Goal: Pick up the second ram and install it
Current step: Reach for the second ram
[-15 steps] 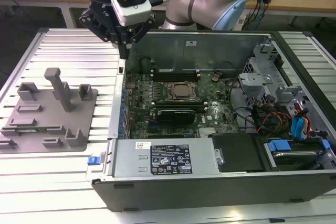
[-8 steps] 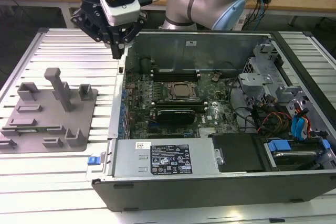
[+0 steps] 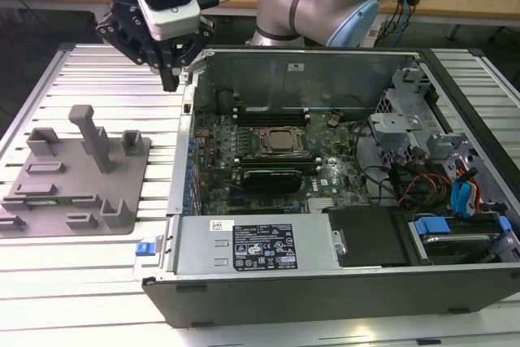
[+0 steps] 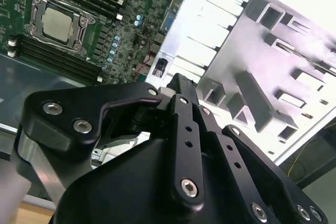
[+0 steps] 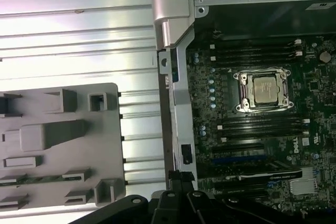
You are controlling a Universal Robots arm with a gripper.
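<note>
The exterior view is looking down from well off, taking in the bench (image 3: 89,71), the open computer case (image 3: 325,286) and, at the exterior view's left, the grey tray (image 3: 126,180). The first wrist view is looking almost straight down from nearer, while the second wrist view is slanting in closest. Both wrist views are sharing the processor (image 5: 264,88) (image 4: 56,24) and the tray.

The grey tray (image 5: 105,140) — with the second ram (image 5: 26,180) in it — runs off-frame.
</note>
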